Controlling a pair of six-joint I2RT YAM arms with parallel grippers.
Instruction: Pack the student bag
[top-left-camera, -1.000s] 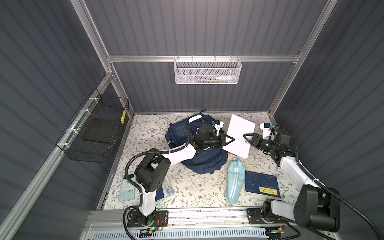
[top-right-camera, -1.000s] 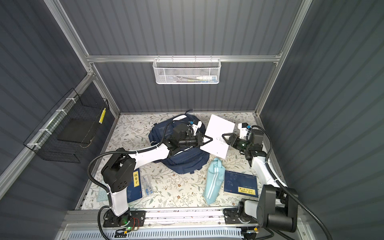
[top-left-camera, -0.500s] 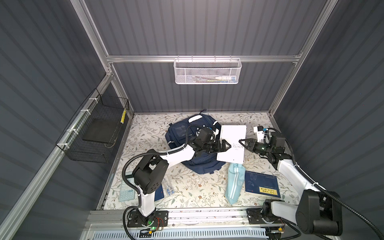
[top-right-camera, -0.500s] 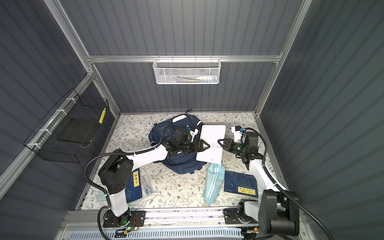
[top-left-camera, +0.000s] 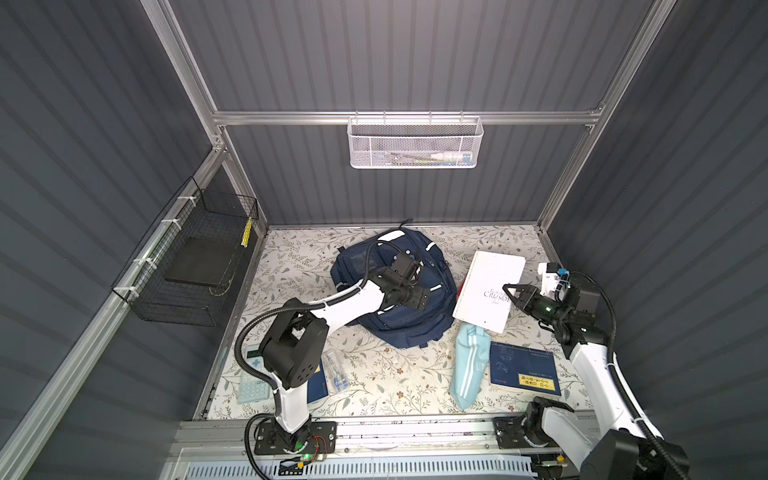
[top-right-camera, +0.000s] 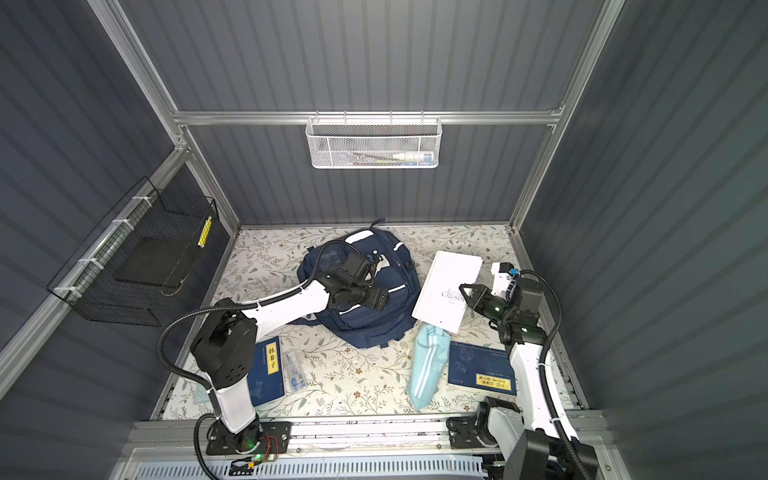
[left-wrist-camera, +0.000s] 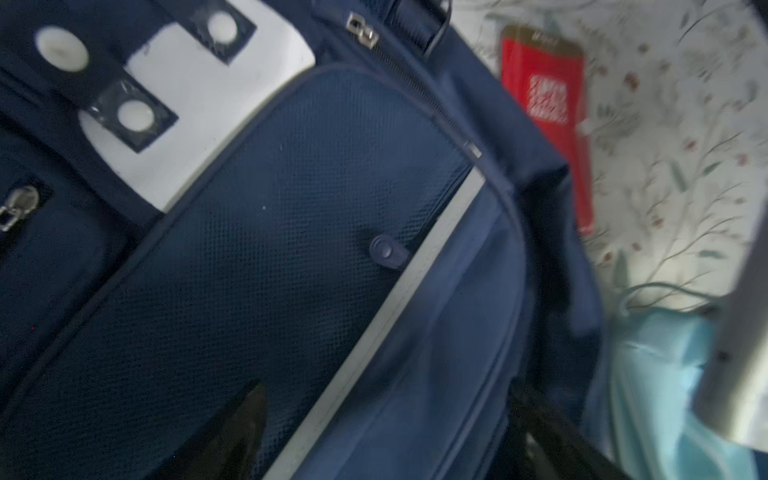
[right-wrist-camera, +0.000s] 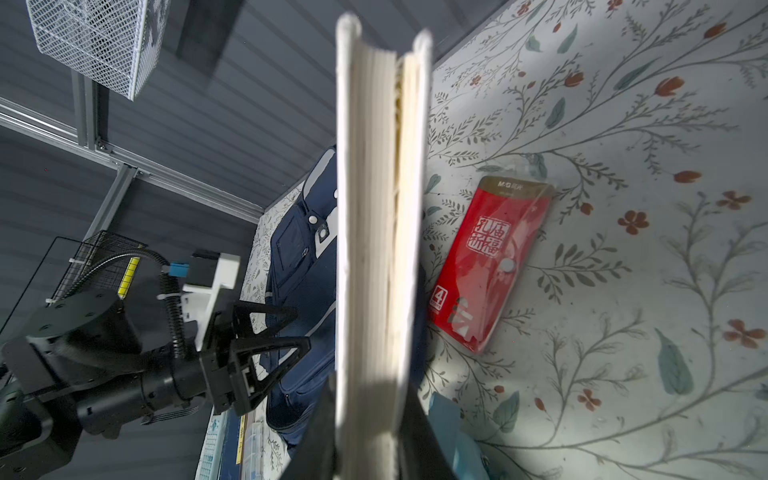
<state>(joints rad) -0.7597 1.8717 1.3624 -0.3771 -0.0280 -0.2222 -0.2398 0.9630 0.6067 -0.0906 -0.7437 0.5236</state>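
Observation:
The student bag (top-left-camera: 409, 330) (top-right-camera: 365, 330), a navy backpack with white patches, lies mid-table in both top views; the left wrist view shows its front pocket and white stripe (left-wrist-camera: 291, 249) close up. My left gripper (top-left-camera: 419, 298) (top-right-camera: 377, 300) (left-wrist-camera: 390, 449) hovers open over the bag's front, with nothing between its fingers. My right gripper (top-left-camera: 509, 291) (top-right-camera: 465, 291) (right-wrist-camera: 370, 436) is shut on a white hardback book (top-left-camera: 486, 291) (top-right-camera: 446, 291) (right-wrist-camera: 374, 208), which it holds tilted above the table to the right of the bag.
A red pen pack (right-wrist-camera: 490, 266) (left-wrist-camera: 544, 104) lies under the book. A light-blue pouch (top-left-camera: 467, 365) and a blue book (top-left-camera: 523, 370) lie front right. Another blue book (top-right-camera: 266, 370), a clear box (top-left-camera: 336, 370) and a calculator (top-left-camera: 253, 378) lie front left. Wire baskets (top-left-camera: 415, 143) (top-left-camera: 195, 270) hang on the walls.
My left gripper has opened, let go of the white book's edge and drawn back over the bag. The right gripper has tightened on the book and carried it slightly right.

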